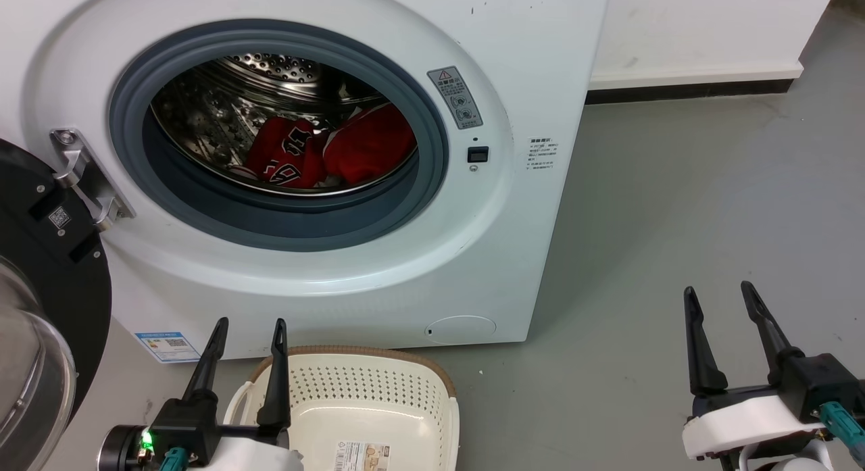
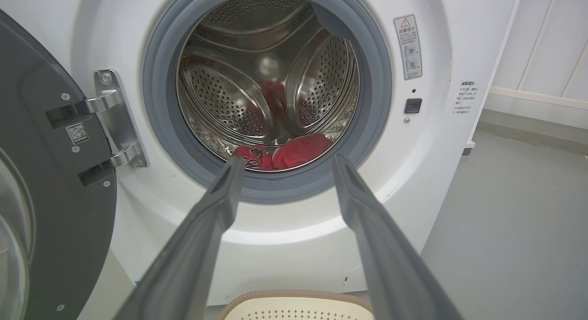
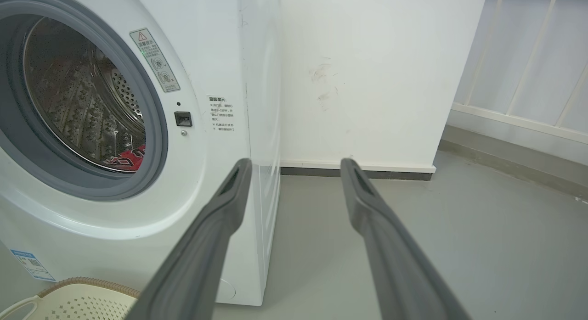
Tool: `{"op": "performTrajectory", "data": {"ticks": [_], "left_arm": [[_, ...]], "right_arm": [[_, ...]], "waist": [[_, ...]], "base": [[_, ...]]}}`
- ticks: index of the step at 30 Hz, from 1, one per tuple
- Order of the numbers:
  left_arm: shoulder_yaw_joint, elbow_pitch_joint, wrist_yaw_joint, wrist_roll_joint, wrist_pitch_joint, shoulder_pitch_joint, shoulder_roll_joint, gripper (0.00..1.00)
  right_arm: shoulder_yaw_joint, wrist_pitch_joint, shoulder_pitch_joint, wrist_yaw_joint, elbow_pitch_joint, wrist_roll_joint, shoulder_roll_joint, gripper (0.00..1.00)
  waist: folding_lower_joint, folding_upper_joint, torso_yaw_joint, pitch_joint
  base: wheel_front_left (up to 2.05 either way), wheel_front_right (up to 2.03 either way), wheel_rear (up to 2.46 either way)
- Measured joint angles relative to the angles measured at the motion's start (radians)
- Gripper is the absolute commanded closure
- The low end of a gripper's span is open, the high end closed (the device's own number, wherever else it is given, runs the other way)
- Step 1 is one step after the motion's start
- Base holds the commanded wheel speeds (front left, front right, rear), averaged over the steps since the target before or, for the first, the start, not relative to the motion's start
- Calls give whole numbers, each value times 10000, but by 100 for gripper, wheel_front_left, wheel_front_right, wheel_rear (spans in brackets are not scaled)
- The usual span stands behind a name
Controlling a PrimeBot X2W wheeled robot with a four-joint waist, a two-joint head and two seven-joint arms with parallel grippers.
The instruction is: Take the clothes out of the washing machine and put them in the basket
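1. Grey floor (image 1: 676,207) and a white wall (image 1: 709,32) frame the washer (image 1: 527,86), which stands ahead of my left gripper (image 1: 251,320). Its door (image 1: 61,282) is swung open off to that gripper's left.
2. I see the left gripper's two fingers (image 1: 205,366) spread wide with nothing between them, pointing at the porthole.
3. The clothes (image 1: 338,150), two red heaps, lie at the bottom of the drum (image 1: 203,119), straight ahead of the left gripper. On the left wrist view they show between its fingertips, beyond them and untouched. The left heap bears black-and-white lettering.
4. The basket (image 1: 368,390) sits on the floor against the washer's foot, just below and to the right of the left gripper. A paper label (image 1: 363,455) shows on its bottom.
5. My right gripper (image 1: 718,287) hangs well to the right of the washer, over bare floor, with its fingers likewise wide apart and holding nothing. On the right wrist view the washer's corner lies to the left of its fingers, and a slip of red shows in the drum.
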Motion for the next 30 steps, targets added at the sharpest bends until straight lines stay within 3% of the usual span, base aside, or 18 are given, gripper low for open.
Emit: {"op": "performTrajectory", "data": {"ticks": [10,19,26,30], "left_arm": [[144,-96,-2,0,0,8,-2,0],[610,-226,-213,61,-2,-766,146,0],[1139,73,-428,-163,-4,-2622,1243,0],[1135,1321,-491,-474,-2,-4106,2247,0]], "right_arm": [[15,0,-98,0,-21,130,0,0],[-203,0,-608,0,-385,426,-10,0],[-418,0,-1348,0,-765,849,-10,0],[-525,0,-1625,0,-794,1097,-12,0]], "waist": [[0,0,-90,254],[1,0,-477,1342],[1,0,-912,2913],[1,0,-1175,3877]], "base": [[0,0,0],[0,0,0],[0,0,0],[0,0,0]]}}
